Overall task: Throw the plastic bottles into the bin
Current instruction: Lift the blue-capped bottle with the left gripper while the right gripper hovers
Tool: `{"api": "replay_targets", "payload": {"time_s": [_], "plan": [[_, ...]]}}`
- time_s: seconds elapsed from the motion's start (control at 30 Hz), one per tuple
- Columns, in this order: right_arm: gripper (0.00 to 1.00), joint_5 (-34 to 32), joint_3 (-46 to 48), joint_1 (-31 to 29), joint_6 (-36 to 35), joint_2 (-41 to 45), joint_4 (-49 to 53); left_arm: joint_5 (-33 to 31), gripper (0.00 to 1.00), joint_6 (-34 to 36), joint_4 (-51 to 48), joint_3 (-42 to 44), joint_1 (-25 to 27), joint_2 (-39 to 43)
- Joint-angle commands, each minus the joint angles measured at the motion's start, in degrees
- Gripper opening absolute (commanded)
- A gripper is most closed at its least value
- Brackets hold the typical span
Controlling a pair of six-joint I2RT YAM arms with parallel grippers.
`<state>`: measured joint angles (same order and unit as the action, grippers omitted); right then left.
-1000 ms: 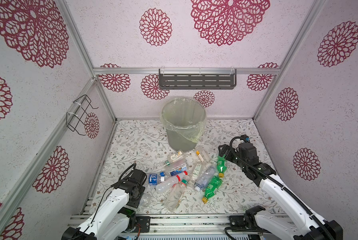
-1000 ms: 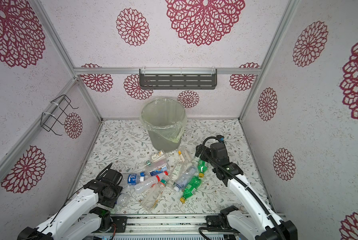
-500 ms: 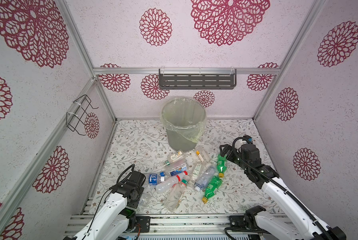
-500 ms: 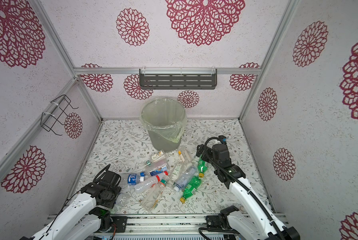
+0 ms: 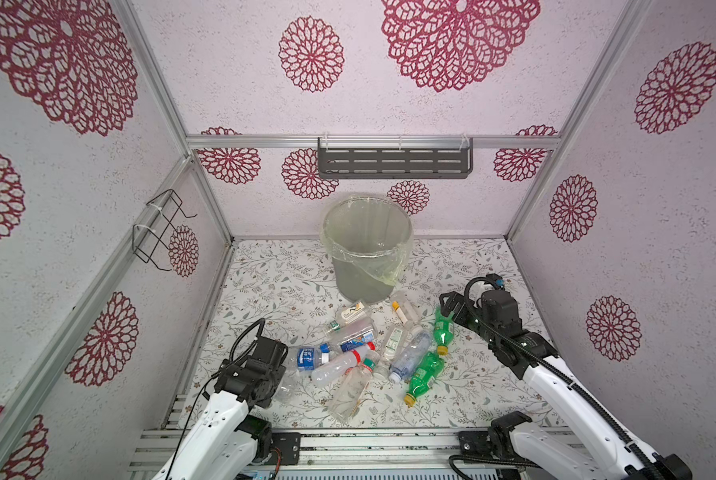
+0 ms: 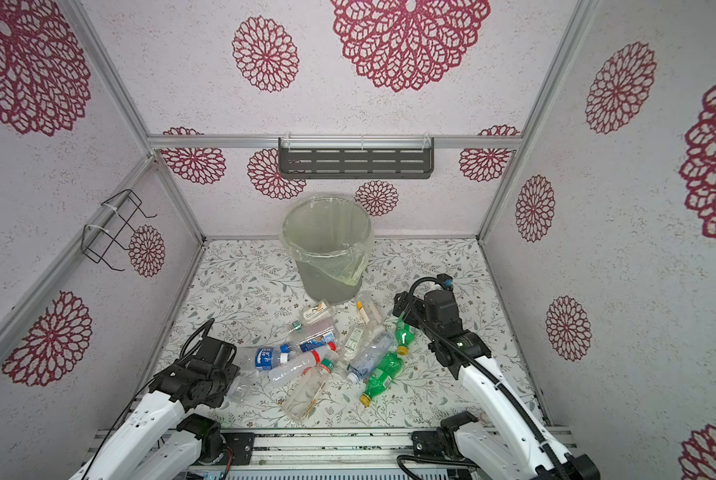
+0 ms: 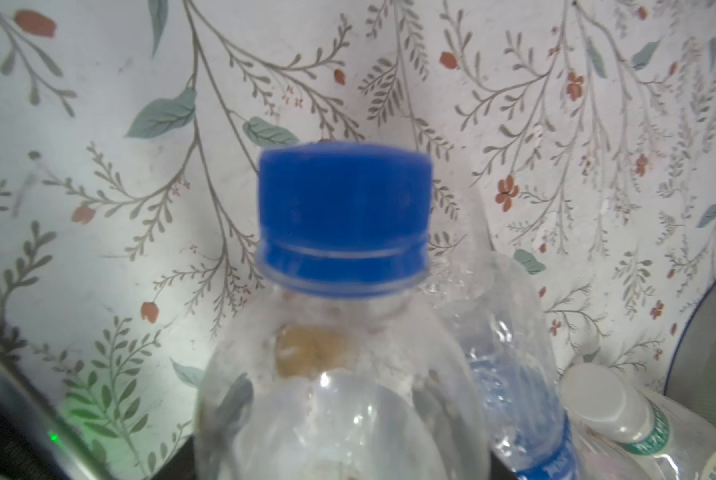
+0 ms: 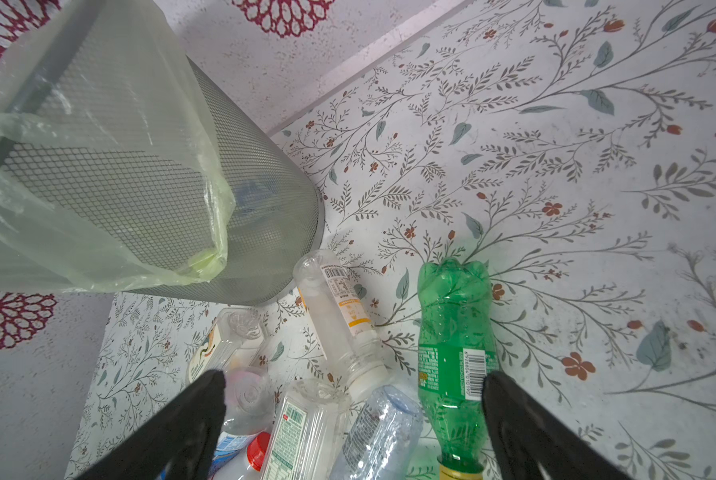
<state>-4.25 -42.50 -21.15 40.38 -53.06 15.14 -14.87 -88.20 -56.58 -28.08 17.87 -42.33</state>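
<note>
Left wrist view fills with a blue-capped bottle (image 7: 339, 353); whether your left gripper (image 5: 275, 385) pinches it, you cannot tell. Your right gripper (image 8: 354, 380) gapes wide: centre the green bottle (image 8: 452, 353), lying near the bin (image 8: 244, 187), before closing.

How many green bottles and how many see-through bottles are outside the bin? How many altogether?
Green bottles: 2
Clear bottles: 9, though they overlap in the pile
Total: 11
</note>
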Motion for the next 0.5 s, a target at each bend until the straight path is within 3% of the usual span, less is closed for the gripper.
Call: {"api": "replay_targets", "payload": {"time_s": [0.0, 0.47], "plan": [[0.99, 0.0, 0.0, 0.3, 1.2, 0.2, -0.1, -2.8, 0.63, 2.5, -1.3, -1.8, 0.5, 0.2], [0.99, 0.0, 1.8, 0.4, 2.4, 0.1, 0.2, -3.2, 0.62, 12.9, 2.5, -9.5, 0.6, -0.8]]}}
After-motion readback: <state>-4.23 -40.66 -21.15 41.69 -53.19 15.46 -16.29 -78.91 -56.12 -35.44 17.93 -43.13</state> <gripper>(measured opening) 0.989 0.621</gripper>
